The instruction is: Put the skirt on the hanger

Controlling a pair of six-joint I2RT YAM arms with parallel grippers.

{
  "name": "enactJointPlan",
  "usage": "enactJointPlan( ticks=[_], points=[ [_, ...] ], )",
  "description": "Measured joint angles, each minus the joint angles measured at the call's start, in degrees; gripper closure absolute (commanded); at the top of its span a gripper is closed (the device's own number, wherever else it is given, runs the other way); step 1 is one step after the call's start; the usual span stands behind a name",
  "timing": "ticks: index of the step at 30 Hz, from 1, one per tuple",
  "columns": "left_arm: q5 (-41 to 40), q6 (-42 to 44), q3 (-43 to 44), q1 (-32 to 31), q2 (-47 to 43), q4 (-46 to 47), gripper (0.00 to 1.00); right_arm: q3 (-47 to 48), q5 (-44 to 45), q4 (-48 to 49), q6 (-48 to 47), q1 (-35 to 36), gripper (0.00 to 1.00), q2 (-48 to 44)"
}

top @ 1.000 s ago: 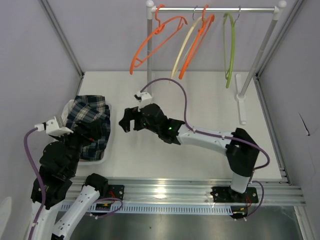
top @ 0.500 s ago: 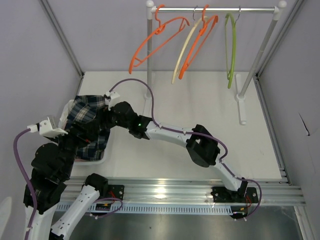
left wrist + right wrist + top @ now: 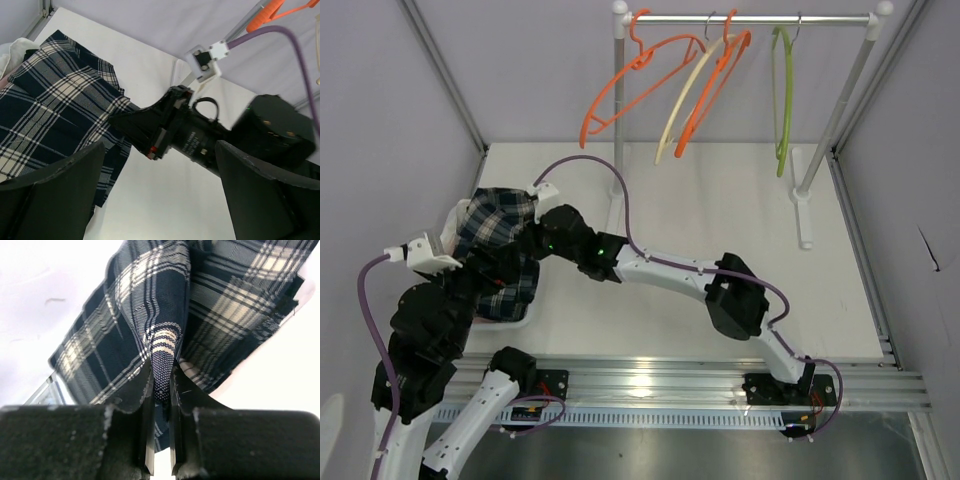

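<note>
Reaching across the white bench (image 3: 720, 250), my right arm (image 3: 660, 270) stretches from its base at the near edge to the left side. A metal clothes rail (image 3: 750, 18) stands at the back of the bench. My left arm (image 3: 420, 330) is folded up at the near left, its wrist raised over the same side. The navy-and-cream plaid skirt (image 3: 495, 215) lies rumpled there in a white tub (image 3: 520, 322), well apart from the rail. Four hangers hang from the rail: an orange hanger (image 3: 620, 95), a cream hanger (image 3: 680, 110), a second orange hanger (image 3: 715, 85) and a green hanger (image 3: 780, 100). All four are bare. My right jaws are pressed together on a raised fold of the skirt (image 3: 150, 305), the cloth pinched between the two fingertips (image 3: 145, 390). My left jaws are spread wide well above the skirt, gripping nothing, and they face my right jaws.
</note>
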Motion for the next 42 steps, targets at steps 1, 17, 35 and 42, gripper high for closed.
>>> enactJointPlan(
  ticks=[1, 17, 35, 42],
  points=[
    [0.1, 0.0, -0.1, 0.0, 0.0, 0.1, 0.06, -0.9, 0.7, -0.4, -0.5, 0.5, 1.00, -1.7],
    [5.5, 0.5, -1.0, 0.0, 2.2, 5.0, 0.49, -4.8, 24.6, -10.3, -7.4, 3.8, 1.00, -27.8],
    [25.2, 0.3, -12.6, -4.6, 9.7, 16.4, 0.23, -14.6, 40.8, -31.7, -7.6, 5.8, 1.00, -42.0],
    [22.1, 0.5, -13.6, -15.3, 15.1, 19.5, 0.20, -21.5, 41.5, -41.6, -1.0, 0.2, 1.00, -48.8]
  ],
)
